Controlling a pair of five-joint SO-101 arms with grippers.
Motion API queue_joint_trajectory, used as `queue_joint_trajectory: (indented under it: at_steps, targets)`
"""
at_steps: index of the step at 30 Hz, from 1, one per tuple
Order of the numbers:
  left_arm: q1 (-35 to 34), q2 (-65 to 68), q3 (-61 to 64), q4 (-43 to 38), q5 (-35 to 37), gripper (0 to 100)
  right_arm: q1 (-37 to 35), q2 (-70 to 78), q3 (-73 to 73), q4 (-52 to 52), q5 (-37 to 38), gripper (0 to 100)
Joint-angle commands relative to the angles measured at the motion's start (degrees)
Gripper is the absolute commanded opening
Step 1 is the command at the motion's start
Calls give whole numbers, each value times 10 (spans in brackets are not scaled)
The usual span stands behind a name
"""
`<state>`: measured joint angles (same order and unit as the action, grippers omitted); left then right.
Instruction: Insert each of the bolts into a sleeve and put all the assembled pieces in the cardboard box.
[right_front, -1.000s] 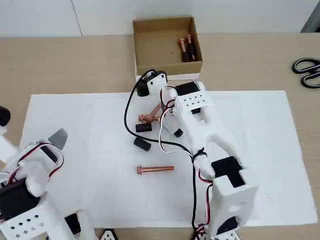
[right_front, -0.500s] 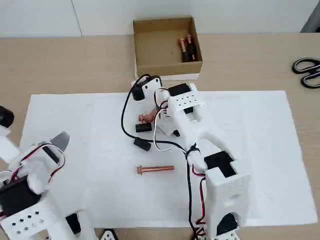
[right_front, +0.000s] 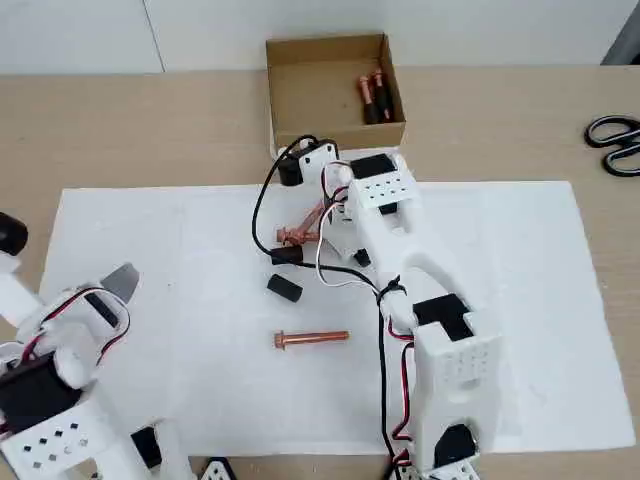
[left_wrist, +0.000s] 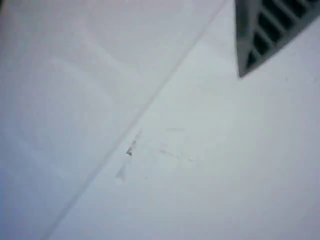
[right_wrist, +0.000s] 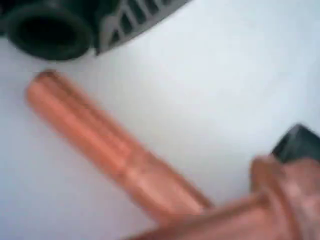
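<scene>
Here the right tool (right_front: 322, 216) hangs over two crossed bolts (right_front: 298, 233) just before the box (right_front: 335, 135), near the middle of the bench's back edge. It grips a black sleeve. Closing there may catch both bolts at once, or send the nearby sleeve (right_front: 287, 254) rolling.

You have nothing legible here: no text, label, brand, number or sign can be read on anything in view
</scene>
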<state>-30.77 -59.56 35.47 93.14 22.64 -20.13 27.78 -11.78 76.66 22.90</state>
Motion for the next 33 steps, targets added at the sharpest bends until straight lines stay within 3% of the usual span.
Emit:
queue_joint_trajectory:
  at_steps: [1, 9, 17, 24, 33]
  targets:
    - [0, -5, -3, -12, -3, 310, 22, -7, -62, 36, -6, 28]
    - [0, -5, -3, -12, -3, 310, 64, -7, -220, 153, -9, 10]
    - [1, -5, -3, -12, -3, 310, 111, -1, -236, 211, -156, 13]
    - [1, -5, -3, -12, -3, 310, 108, 7, -207, 197, -212, 16]
    - [1, -5, -3, -12, -3, 310, 109, 56, -206, 210, -249, 209]
